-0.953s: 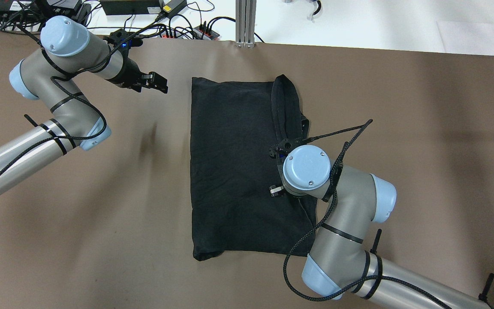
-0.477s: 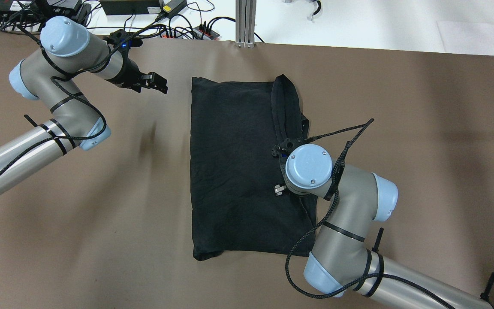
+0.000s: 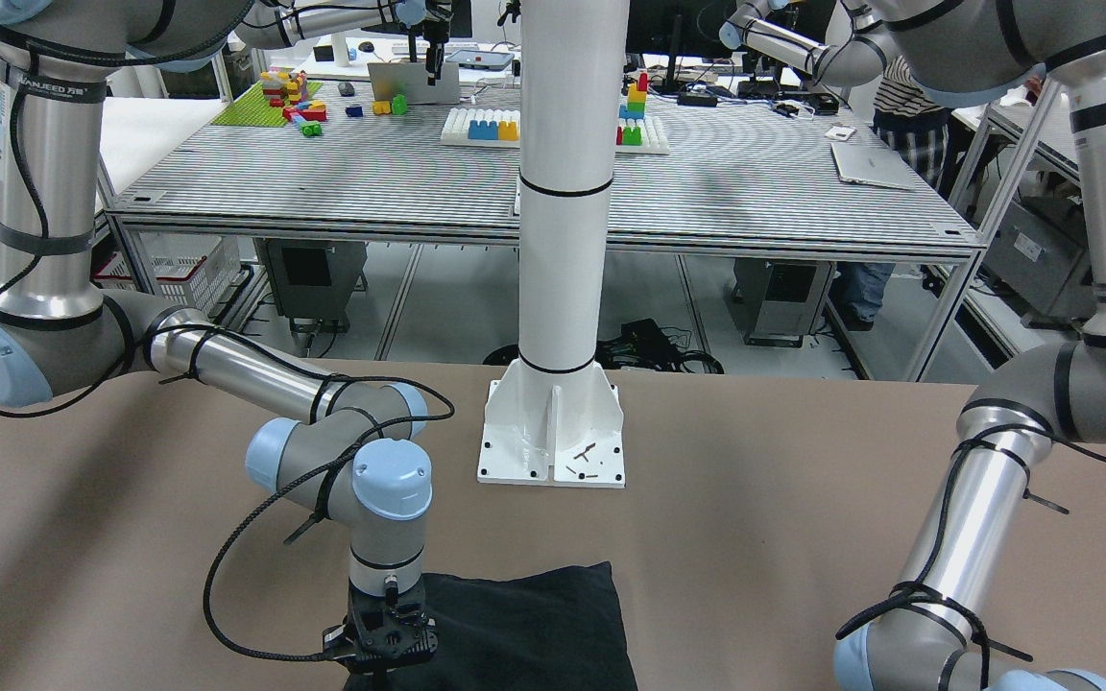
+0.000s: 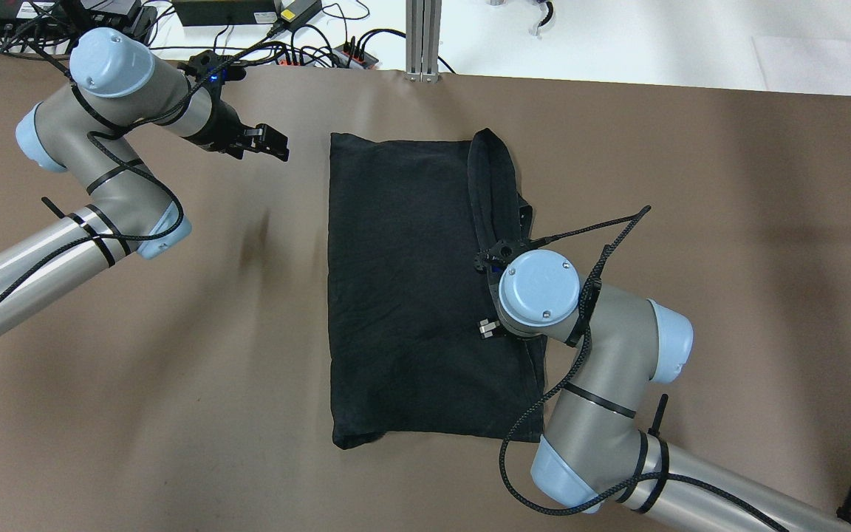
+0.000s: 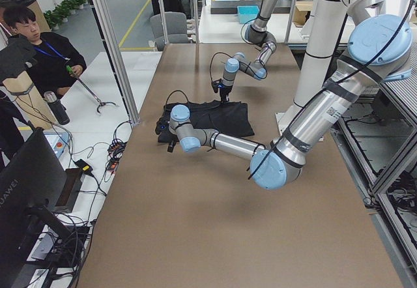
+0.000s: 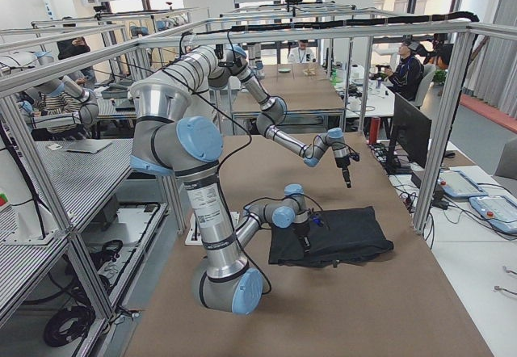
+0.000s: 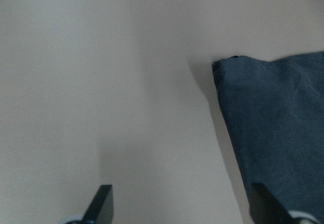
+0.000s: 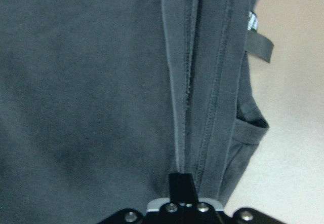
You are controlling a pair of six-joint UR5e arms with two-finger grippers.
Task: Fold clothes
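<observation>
Under the right gripper point(image 8: 180, 182) — shut above a fold — lie the clothes point(image 4: 396, 295).

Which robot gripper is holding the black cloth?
Neither: the right gripper is shut above a raised fold of the black cloth. The left gripper hangs open over bare table beside it.

Plain black clothes point(image 4: 403, 288), brown table point(image 4: 174, 414)

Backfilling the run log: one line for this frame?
clothes: flat on table, right edge lifted in a ridge | left pincer: open, beside far corner, not touching | right pincer: shut above ridge
</observation>
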